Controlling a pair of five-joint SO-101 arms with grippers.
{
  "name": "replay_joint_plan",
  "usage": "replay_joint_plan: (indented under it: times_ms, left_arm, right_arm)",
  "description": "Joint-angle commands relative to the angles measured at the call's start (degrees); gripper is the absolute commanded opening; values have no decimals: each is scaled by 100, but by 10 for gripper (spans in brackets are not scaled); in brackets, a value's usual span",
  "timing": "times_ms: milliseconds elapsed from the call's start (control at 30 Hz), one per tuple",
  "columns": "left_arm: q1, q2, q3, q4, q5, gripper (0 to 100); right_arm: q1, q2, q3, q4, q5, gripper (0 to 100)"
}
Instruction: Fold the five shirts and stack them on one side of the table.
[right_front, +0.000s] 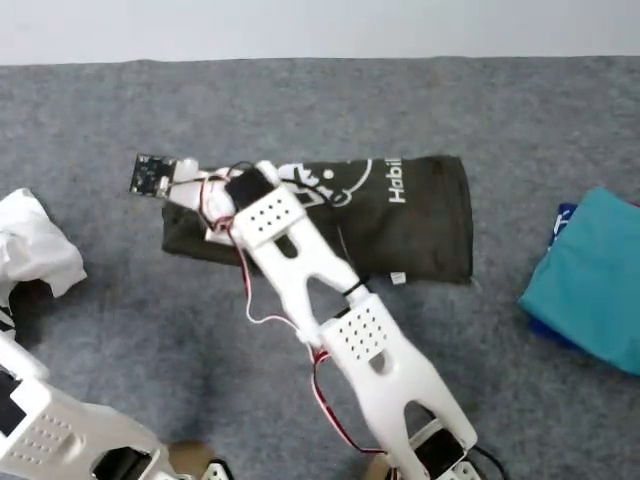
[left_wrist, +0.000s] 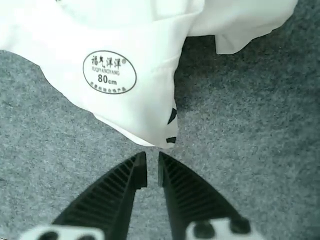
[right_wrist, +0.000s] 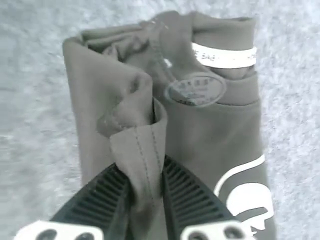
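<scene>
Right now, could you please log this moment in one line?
right gripper shut on dark shirt | left gripper slightly open, empty, near white shirt

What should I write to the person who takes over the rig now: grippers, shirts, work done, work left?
Right gripper: shut on a fold of the dark shirt, which lies partly folded mid-table.
Left gripper: slightly open, empty, over the table beside the crumpled white shirt.
Done: the teal shirt seems folded, lying on a blue cloth at the table's side.
Left: finish the dark shirt, fold the white one, stack both.
</scene>
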Motion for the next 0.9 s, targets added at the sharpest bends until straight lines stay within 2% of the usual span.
replay_joint_plan:
  times_ms: [0, 67, 233, 600, 767, 867]
  left_arm:
    - [18, -35, -13, -26, 18, 58]
    - [26, -35, -13, -26, 18, 58]
    - [26, -35, -13, -26, 18, 58]
    - [158, -44, 84, -26, 18, 55]
    - [440, -88, 356, -53, 18, 29]
    - [545, -88, 382, -62, 18, 29]
  right_arm:
    - [180, -31, -316, -426, 185, 15]
    - [207, 40, -316, -620, 193, 33]
    - [321, 215, -316, -778, 176, 193]
    - [954, 523, -334, -1226, 185, 180]
    - [1182, 171, -334, -1165, 176, 180]
    - [1156, -277, -334, -927, 167, 138]
